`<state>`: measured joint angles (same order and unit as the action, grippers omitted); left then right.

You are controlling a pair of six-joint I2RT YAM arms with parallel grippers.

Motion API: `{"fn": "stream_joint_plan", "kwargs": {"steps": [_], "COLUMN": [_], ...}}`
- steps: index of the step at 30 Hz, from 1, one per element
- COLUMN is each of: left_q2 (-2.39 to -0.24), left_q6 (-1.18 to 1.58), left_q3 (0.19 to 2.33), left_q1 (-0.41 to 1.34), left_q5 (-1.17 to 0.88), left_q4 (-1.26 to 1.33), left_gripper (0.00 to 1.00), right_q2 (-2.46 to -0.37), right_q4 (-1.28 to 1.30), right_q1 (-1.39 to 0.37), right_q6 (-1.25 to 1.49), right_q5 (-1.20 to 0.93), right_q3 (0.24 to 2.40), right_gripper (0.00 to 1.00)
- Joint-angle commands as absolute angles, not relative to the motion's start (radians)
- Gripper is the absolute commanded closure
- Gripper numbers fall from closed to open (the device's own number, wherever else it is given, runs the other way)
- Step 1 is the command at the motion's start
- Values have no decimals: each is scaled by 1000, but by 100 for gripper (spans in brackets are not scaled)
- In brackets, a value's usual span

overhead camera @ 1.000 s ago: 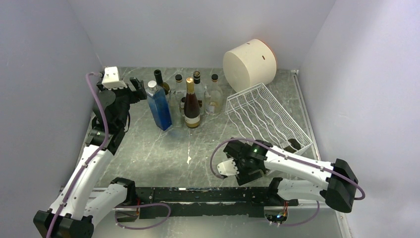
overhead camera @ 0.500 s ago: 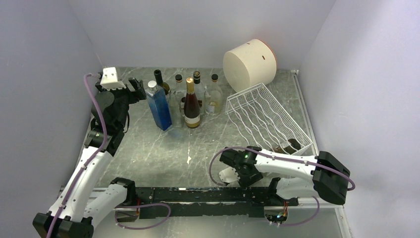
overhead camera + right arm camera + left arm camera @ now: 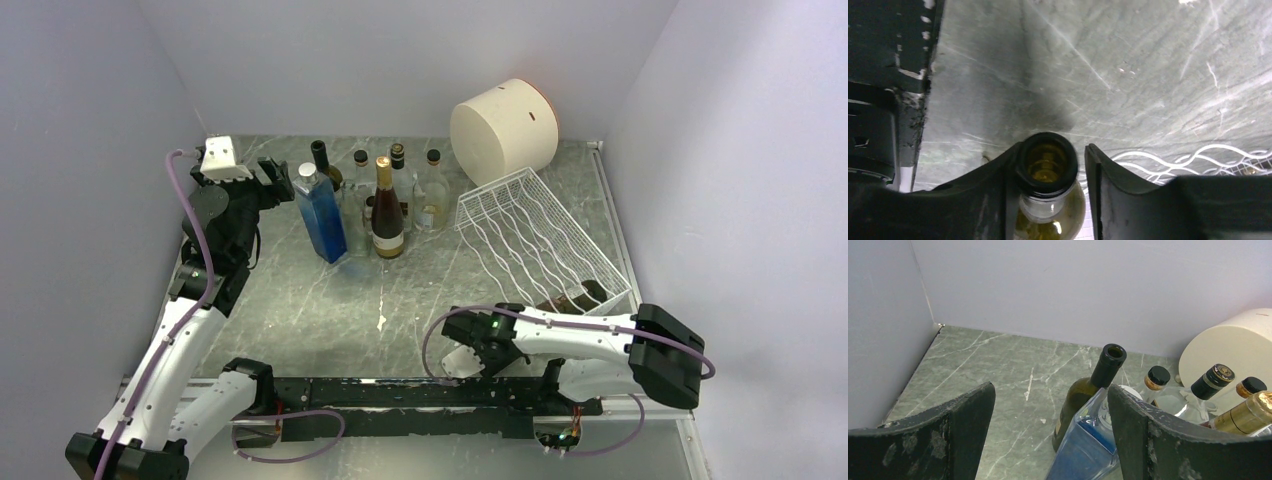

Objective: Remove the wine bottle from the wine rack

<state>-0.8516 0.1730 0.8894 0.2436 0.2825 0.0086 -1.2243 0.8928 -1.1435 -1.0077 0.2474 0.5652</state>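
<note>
The white wire wine rack point(image 3: 530, 235) lies tilted at the right of the table, and its wavy wires point(image 3: 1198, 155) show in the right wrist view. A dark wine bottle point(image 3: 572, 297) lies in the rack's near end with its neck pointing at my right gripper point(image 3: 478, 348). In the right wrist view, the right gripper point(image 3: 1054, 150) is closing around the bottle's open mouth point(image 3: 1047, 162). One finger presses on the mouth and the other is a sliver away. My left gripper point(image 3: 275, 175) stands open at the back left, with nothing between its fingers point(image 3: 1050, 390).
A big cream cylinder point(image 3: 503, 128) stands at the back right. Several upright bottles cluster at the back: a blue square one point(image 3: 322, 215), a brown one with a gold top point(image 3: 387, 215), a dark green one point(image 3: 1088, 400) and clear ones point(image 3: 432, 195). Walls enclose three sides.
The right gripper slid a little toward the near edge, and its jaws narrowed from wide open to about half open around the bottle's neck. The left arm barely moved.
</note>
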Motion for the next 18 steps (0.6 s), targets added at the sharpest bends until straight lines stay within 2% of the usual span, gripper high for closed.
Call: {"fn": "stream_joint_plan", "kwargs": {"steps": [1, 4, 12, 14, 16, 18], "left_q2": [-841, -841, -844, -844, -846, -848], "left_q6": [178, 178, 178, 178, 178, 178], "left_q3": [922, 921, 920, 920, 920, 920], "left_q1": [241, 241, 241, 241, 241, 240], "left_q5": [273, 275, 275, 275, 275, 271], "left_q4": [14, 14, 15, 15, 15, 15], "left_gripper": [13, 13, 13, 13, 13, 13], "right_q2": [-1240, -1252, -1272, -1289, -1312, -1336], "right_q4": [902, 902, 888, 865, 831, 806], "right_q1": [-1172, -1192, -1220, -1223, -1229, -1231], "right_q6": [-1024, -1026, -992, -969, -931, -895], "right_q5": [206, 199, 88, 81, 100, 87], "right_q3": [585, 589, 666, 698, 731, 776], "right_gripper": [56, 64, 72, 79, 90, 92]}}
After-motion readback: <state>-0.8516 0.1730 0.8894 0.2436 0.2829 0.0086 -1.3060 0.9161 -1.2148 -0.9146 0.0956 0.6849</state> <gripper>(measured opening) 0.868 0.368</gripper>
